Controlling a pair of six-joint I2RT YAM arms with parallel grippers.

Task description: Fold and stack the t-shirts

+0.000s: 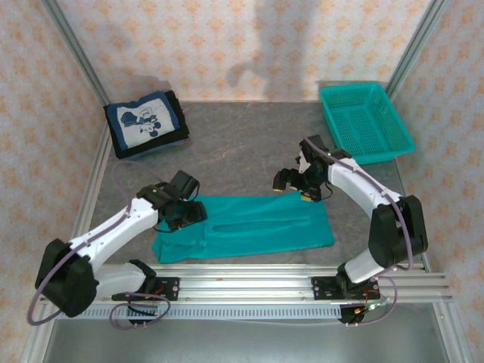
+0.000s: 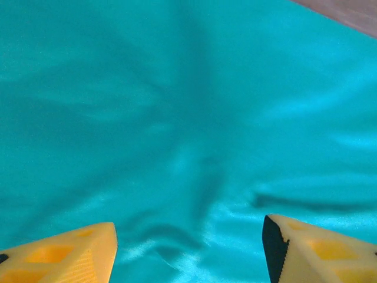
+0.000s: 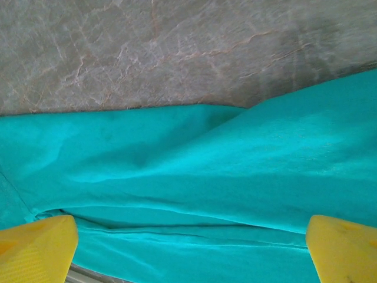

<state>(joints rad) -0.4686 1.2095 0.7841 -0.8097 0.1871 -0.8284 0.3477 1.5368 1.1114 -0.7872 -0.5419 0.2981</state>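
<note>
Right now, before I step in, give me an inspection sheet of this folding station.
Surface: grey marbled table.
Job's things: teal t-shirt laid out near the front edge; folded navy printed t-shirt atop black cloth, far left.
Clutter: empty teal basket, far right.
End effectors: left end effector and right end effector open above the teal t-shirt.
Cables: cables looped at both arm bases.
Surroundings: patterned walls, metal frame.
</note>
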